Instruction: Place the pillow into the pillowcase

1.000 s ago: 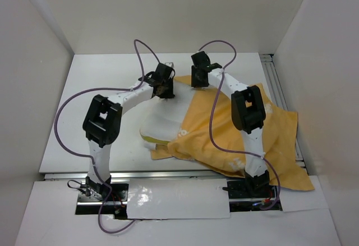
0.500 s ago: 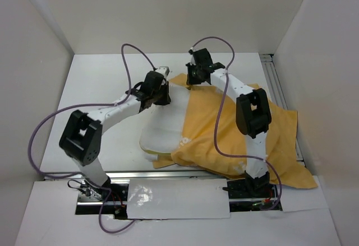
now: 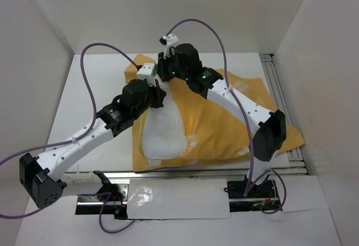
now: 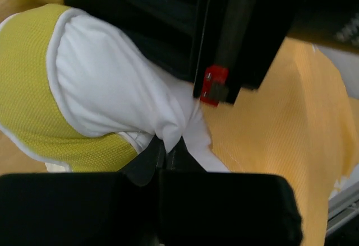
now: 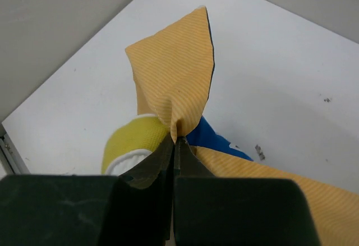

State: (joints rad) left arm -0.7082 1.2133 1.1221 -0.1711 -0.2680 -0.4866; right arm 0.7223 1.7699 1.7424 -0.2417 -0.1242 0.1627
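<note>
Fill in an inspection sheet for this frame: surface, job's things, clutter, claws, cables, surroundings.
Surface: white table, a few dark specks.
Job's things: white pillow lies on the pillowcase, mostly uncovered; the case shows its orange-yellow side.
Clutter: nothing seen.
Claws: left claw shut on pillow fabric; right claw shut on a pillowcase corner, lifted.
Cables: purple cables arch loosely above the table.
Surroundings: plain pale walls on three sides.

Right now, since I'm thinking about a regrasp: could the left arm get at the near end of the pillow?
Likely yes, but not at once: the left gripper is shut on the pillow at its far end. The near end lies uncovered by the pillowcase, with nothing over it.
</note>
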